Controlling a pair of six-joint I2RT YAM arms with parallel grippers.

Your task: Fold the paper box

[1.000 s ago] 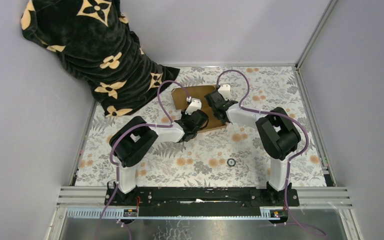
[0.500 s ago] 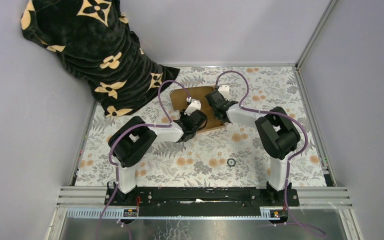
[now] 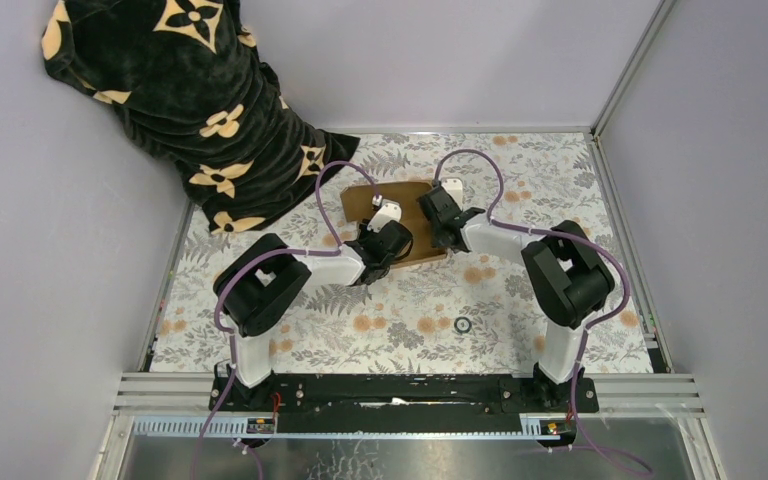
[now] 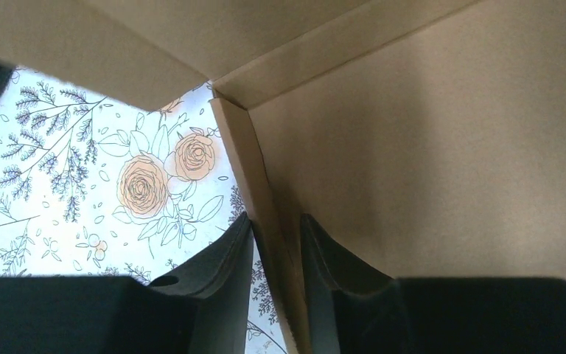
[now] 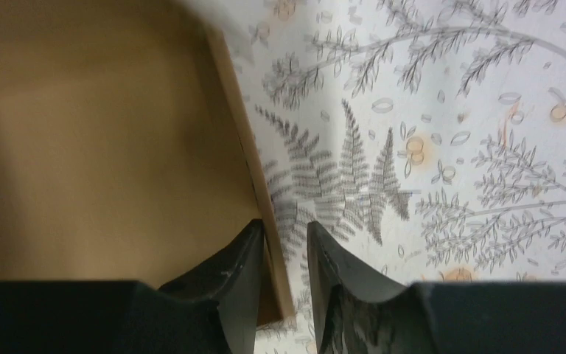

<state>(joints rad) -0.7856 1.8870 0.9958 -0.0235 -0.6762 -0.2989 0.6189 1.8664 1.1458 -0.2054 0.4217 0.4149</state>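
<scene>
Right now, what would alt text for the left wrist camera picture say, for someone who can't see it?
An edge of the brown paper box runs down between the left hand's two black fingers, which stand slightly apart around it. Flowered table covering shows at the left.

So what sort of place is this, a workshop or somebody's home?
Probably a robot test booth, not a home: plain grey panel walls on aluminium frame rails, and two black-and-white robot arms bolted to a black base bar over a floral-print table cover.

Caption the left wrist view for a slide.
Left tool straddles a folded edge of the brown paper box, its jaws parted, with the floral tablecloth beyond.
</scene>
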